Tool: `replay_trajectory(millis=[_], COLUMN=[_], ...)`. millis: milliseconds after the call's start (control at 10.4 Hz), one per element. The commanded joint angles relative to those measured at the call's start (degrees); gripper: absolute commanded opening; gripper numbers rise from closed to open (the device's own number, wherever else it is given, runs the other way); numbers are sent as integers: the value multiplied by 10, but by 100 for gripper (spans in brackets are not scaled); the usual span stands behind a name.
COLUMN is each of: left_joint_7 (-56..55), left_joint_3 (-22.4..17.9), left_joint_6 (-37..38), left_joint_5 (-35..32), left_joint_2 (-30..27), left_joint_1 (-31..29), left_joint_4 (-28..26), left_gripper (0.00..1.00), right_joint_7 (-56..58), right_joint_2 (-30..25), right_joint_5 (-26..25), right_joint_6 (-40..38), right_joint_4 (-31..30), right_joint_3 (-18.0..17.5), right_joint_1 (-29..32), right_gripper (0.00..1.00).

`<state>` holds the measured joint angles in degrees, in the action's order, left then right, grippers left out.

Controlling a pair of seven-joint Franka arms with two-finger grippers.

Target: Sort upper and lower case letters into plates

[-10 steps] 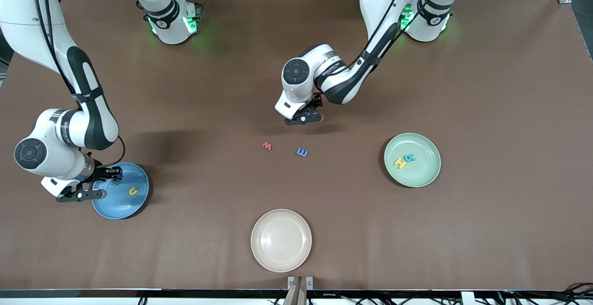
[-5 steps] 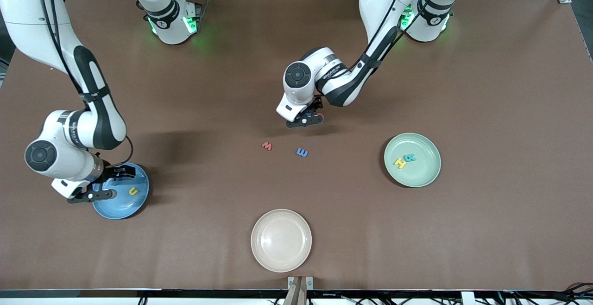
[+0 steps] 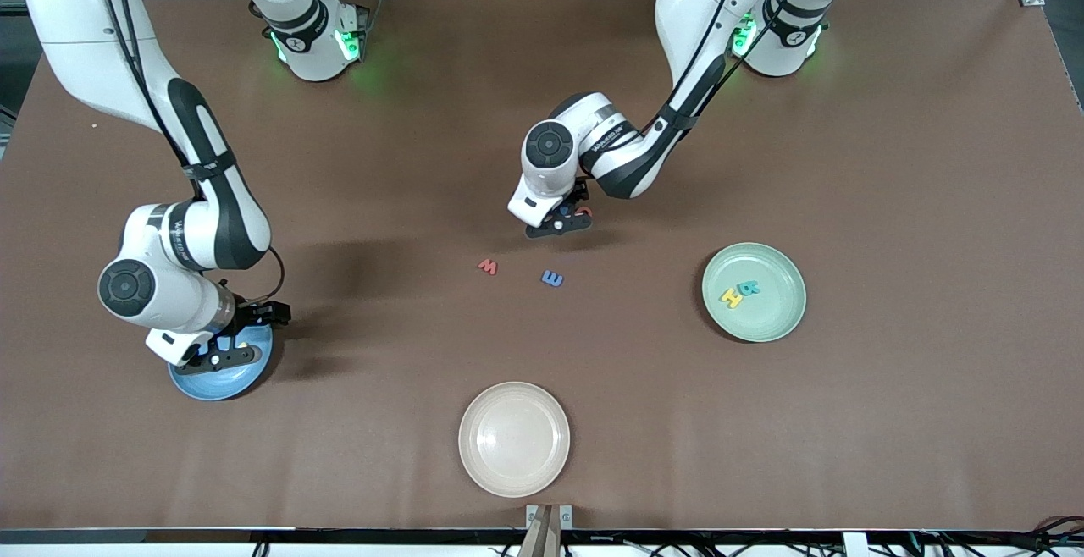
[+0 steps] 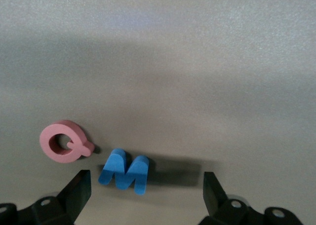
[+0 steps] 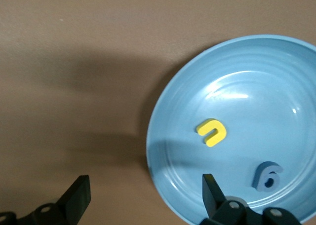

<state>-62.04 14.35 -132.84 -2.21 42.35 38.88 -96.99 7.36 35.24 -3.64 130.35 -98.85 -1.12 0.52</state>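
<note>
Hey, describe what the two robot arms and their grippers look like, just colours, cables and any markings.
Both arms are glossy white with black joint bands and round black caps at the wrist. Thin black cables run along the outside of each. Small dark lettering sits on the forearm near the wrist, too small to read. Green lights glow at both bases. The left gripper and right gripper are black, with two dark fingers each.

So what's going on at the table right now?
Two arms are sorting toy letters into plates. The right end effector is open over the blue plate, which holds a yellow letter and a blue-grey one. The left end effector hangs open over a blue M and a pink Q on the table. The green plate has two letters; a red letter and a blue one lie loose mid-table.
</note>
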Motion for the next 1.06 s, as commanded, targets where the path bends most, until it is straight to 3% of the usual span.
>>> replay_trajectory(millis=[0, 481, 866, 962], left_joint_7=[-2, -2, -6, -10], left_joint_3=[-3, -3, -2, -2], left_joint_6=[-5, -75, -79, -73], left_joint_5=[10, 10, 12, 13], left_joint_2=[6, 0, -2, -4], left_joint_1=[3, 1, -3, -3], left_joint_4=[7, -37, -38, -38], left_gripper=[100, 100, 100, 83], right_joint_7=[-35, -86, -118, -120], right_joint_2=[-6, -12, -12, -12], right_joint_5=[9, 8, 8, 8], right_joint_6=[-10, -32, -32, -32], right_joint_4=[2, 3, 2, 3], right_joint_3=[-5, -5, -5, -5], right_joint_1=[-7, -27, -40, -41], right_gripper=[100, 100, 100, 100])
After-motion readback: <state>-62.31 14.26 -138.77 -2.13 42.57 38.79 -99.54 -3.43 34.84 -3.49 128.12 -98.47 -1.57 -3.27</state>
